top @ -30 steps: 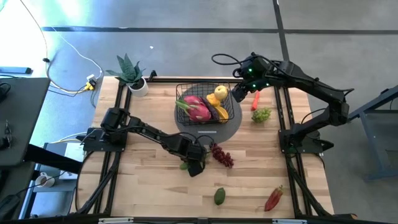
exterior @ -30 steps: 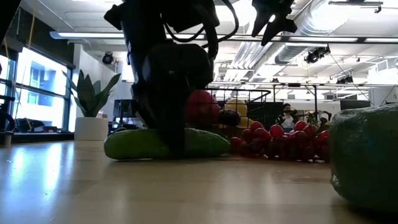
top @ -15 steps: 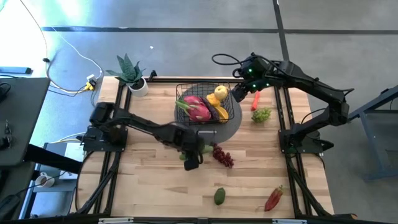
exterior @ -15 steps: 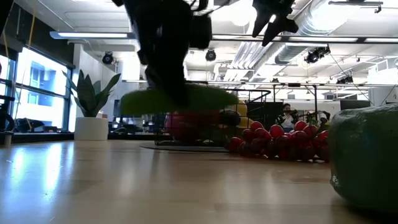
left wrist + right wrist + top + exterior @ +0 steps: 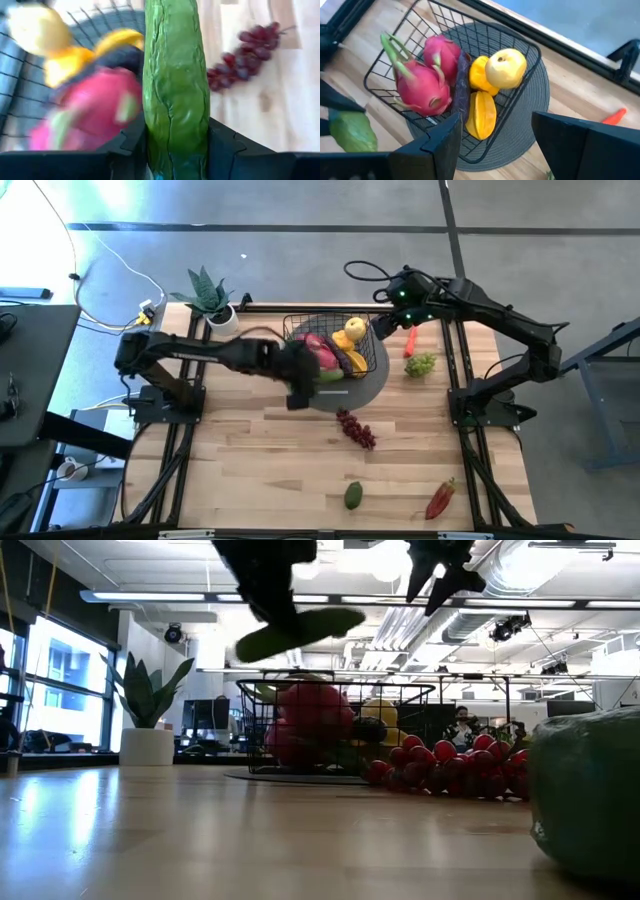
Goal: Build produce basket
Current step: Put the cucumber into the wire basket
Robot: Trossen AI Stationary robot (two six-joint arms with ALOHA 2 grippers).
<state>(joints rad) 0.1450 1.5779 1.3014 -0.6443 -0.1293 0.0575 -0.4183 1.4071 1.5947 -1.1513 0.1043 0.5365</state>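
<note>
The black wire basket (image 5: 372,350) stands on a round grey mat at the far middle of the table. It holds two pink dragon fruits (image 5: 427,82), a yellow pear (image 5: 506,67) and a starfruit (image 5: 482,114). My left gripper (image 5: 298,385) is shut on a green cucumber (image 5: 175,85), up in the air at the basket's near left side; the cucumber also shows in the low view (image 5: 300,630). My right gripper (image 5: 492,145) is open and empty above the basket's far right corner (image 5: 385,328). My left gripper pinches the cucumber's two long sides (image 5: 150,145) between its two fingers. The fingers come from above and lie across it. The cucumber is lifted clear of the table, above the basket's rim height, lying near level with one end tipped up (image 5: 345,618).
Purple grapes (image 5: 357,430) lie on the table near the mat. Green grapes (image 5: 421,364) and an orange carrot (image 5: 410,340) lie right of the basket. An avocado (image 5: 352,495) and a red fruit (image 5: 440,500) lie near the front edge. A potted plant (image 5: 210,300) stands far left.
My left gripper has lifted the cucumber off the table beside the purple grapes and carried it up and toward the far edge, to the basket's near left side. The cucumber has gone from lying on the wood to hanging clear, slightly tipped. My right gripper has kept still.
</note>
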